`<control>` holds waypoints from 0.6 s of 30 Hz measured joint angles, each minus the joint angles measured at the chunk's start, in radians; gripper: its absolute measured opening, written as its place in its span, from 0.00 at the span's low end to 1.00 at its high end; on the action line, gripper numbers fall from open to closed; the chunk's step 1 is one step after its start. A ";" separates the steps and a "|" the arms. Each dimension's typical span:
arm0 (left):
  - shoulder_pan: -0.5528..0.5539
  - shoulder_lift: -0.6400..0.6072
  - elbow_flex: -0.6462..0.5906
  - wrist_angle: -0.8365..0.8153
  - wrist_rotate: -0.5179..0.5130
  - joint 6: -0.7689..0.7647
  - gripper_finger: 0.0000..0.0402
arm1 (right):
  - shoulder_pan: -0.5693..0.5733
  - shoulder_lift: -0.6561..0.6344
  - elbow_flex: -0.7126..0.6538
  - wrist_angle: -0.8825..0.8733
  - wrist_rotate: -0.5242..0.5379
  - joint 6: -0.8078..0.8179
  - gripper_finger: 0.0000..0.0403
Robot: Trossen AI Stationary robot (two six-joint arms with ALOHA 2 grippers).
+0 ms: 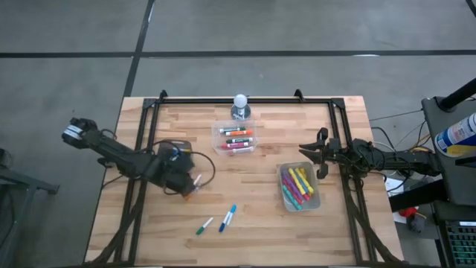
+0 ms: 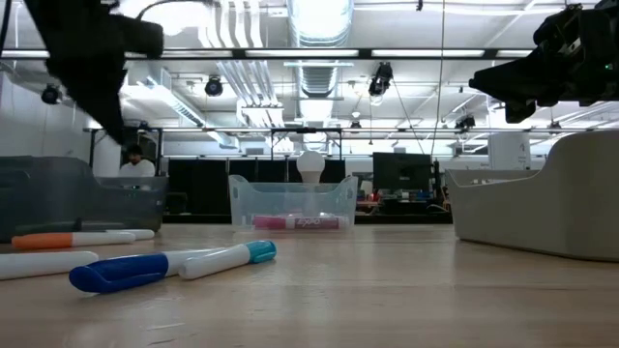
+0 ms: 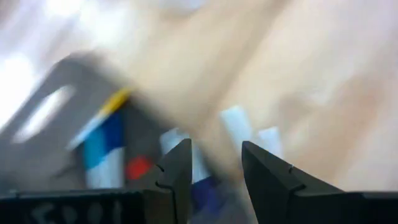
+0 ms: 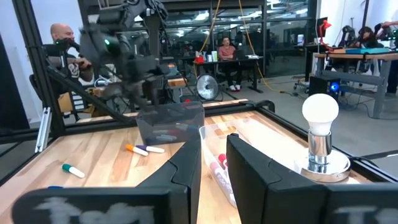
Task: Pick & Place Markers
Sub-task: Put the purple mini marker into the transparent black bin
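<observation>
My left gripper (image 3: 216, 174) hangs open, tilted downward, over the near edge of a dark grey tray (image 4: 168, 123) at the table's left; its own view is blurred. In the tray lie markers, one with a blue band (image 3: 102, 146). An orange-capped marker (image 1: 193, 192) lies flat on the wood beside the gripper (image 1: 186, 184). A green-capped marker (image 1: 204, 225) and a blue-capped one (image 1: 227, 217) lie flat near the front edge. My right gripper (image 1: 318, 156) waits level at the right side, open, holding nothing.
A clear tub (image 1: 235, 138) with red and orange markers stands at the far middle, a light bulb on a base (image 1: 239, 106) behind it. Another tub (image 1: 299, 187) with yellow and pink markers sits by my right gripper. Black rails (image 1: 245, 99) frame the table. People sit beyond it.
</observation>
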 joint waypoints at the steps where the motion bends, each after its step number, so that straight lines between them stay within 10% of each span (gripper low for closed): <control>1: -0.008 0.000 0.007 0.056 0.008 0.032 0.33 | 0.000 0.000 0.000 0.000 0.000 0.000 0.17; 13: -0.148 0.058 0.000 0.709 0.146 0.240 0.33 | 0.000 0.000 0.000 0.000 0.000 0.001 0.17; 18: -0.109 0.143 0.037 0.720 0.193 0.311 0.33 | 0.000 0.000 0.000 0.000 0.000 0.001 0.17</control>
